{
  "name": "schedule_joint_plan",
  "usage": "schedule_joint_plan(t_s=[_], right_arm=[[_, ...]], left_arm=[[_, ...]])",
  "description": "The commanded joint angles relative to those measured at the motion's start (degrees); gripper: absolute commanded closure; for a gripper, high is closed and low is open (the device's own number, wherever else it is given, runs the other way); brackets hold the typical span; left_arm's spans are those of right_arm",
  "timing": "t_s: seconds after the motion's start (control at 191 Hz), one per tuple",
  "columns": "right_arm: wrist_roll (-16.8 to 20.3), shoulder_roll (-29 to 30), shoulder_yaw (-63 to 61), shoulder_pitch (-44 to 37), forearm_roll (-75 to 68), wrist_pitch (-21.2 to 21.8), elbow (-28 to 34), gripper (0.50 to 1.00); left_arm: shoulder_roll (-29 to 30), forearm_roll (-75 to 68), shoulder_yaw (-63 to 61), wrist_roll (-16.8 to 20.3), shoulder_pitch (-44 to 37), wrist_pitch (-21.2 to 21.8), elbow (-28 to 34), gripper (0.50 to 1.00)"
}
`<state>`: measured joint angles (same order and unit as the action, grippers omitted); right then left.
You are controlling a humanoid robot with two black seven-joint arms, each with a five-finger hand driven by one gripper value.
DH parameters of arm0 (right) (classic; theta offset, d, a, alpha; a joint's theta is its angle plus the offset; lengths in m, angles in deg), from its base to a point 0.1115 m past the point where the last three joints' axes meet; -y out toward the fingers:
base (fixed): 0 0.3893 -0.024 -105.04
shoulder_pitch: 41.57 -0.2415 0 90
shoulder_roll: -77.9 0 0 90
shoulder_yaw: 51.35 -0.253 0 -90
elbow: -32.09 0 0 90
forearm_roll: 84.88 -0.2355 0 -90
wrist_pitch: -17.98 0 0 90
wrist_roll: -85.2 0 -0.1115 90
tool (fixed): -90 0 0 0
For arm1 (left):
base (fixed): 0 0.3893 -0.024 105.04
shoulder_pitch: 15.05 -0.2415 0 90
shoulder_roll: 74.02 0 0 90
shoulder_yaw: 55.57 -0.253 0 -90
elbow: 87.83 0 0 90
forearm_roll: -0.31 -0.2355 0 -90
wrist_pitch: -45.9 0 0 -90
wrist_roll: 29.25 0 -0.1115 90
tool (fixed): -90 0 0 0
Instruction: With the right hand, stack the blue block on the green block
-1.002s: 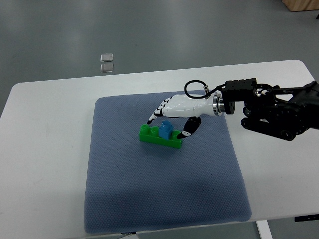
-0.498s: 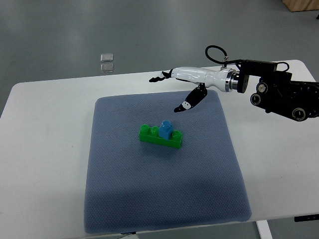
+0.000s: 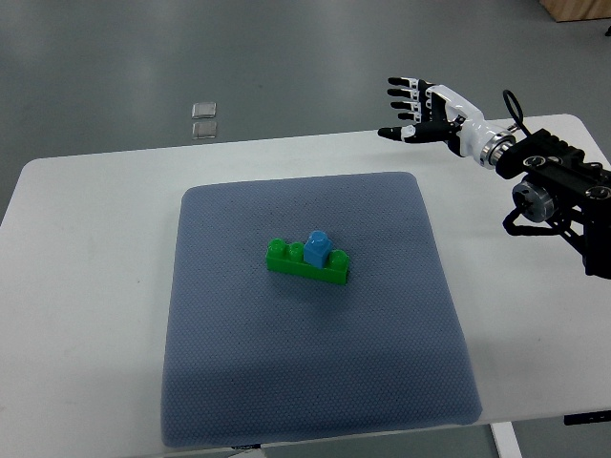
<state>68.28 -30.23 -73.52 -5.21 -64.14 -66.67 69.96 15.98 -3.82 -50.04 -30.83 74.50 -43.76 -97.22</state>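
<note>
blue block: small blue plastic block sits on top of the long green plastic block, seated over the studs right of centre, upright.
green block: lies flat on the grey-blue textured mat, roughly mid-mat, long axis running left to right with a slight tilt, right end lower in frame. Two bare studs show left of the blue block.
right hand: white-and-black robot right hand is up near the far right part of the counter, well apart from both blocks. Fingers spread and straight, pointing left, holding nothing. Touching nothing that I can see.
right arm: black arm segments come in from the right edge, over the right end of the counter.
mat: covers the middle of the white counter, edges roughly square to it.
counter: white top, rounded corners, bare either side of the mat.
floor: grey floor beyond the far edge; two small clear square pieces lie there, one just behind the other.
left hand: not in the picture.
</note>
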Motion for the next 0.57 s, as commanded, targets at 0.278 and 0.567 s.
schedule_joint_plan(t_s=[0.278,0.567], right_arm=[[1.1,5.0,-7.7,6.0,-20.2,-1.7,-4.1,0.589],[-0.4,5.3,-9.4,7.0,-20.0,-0.7,-3.3,0.587]], left_arm=[[0.0,0.0,0.0,0.0,0.0,0.0,0.1,0.500],[0.0,0.0,0.0,0.0,0.0,0.0,0.1,0.500]])
